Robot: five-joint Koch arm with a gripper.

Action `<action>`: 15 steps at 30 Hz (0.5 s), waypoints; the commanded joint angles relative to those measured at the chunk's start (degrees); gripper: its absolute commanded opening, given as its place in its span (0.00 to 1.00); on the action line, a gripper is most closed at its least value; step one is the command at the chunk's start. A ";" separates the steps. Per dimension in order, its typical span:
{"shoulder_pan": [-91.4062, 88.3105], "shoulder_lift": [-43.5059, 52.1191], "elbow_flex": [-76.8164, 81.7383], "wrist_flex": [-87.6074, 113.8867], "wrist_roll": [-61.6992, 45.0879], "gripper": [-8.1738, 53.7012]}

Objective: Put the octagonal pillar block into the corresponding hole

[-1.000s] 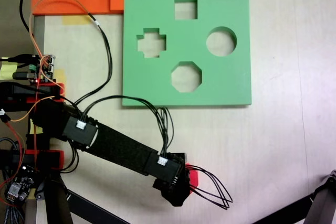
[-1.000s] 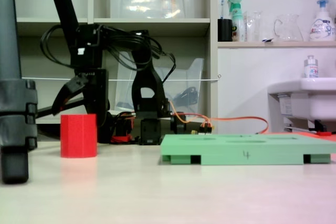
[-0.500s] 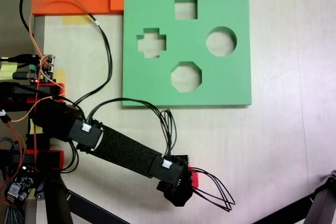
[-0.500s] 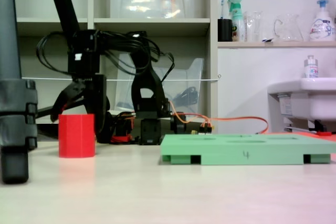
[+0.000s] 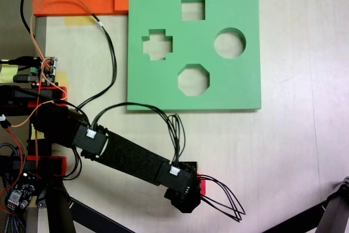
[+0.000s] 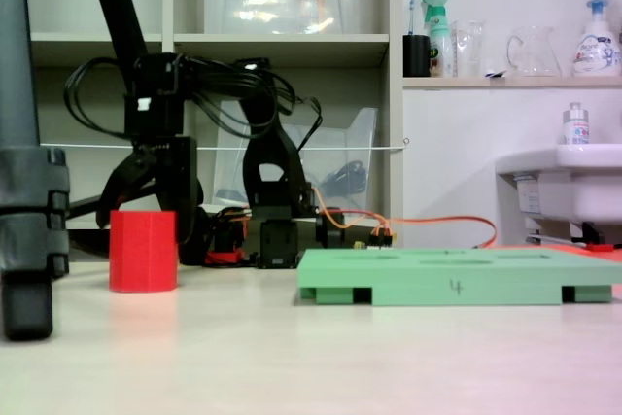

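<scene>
Seen from above, the black arm (image 5: 131, 159) reaches from the left edge across the pale table (image 5: 294, 151) with its wrist covering all but a sliver of the red block (image 5: 202, 187), well below the green board (image 5: 240, 80) and its eight-sided hole (image 5: 193, 79).

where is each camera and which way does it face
A fixed view: above the table, looking straight down on the green board; the arm reaches across to the pincer over the red block.
A fixed view: at table height, looking sideways at the board's edge; the pincer hangs just behind the block.
Both fixed views share board, block and arm.
</scene>
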 commanded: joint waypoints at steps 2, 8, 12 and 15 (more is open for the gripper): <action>0.62 0.26 -0.79 1.85 2.64 0.56; 0.00 5.45 -1.76 6.77 2.72 0.56; -2.11 10.46 -1.93 9.76 3.08 0.51; -5.19 14.50 -1.93 12.13 4.13 0.48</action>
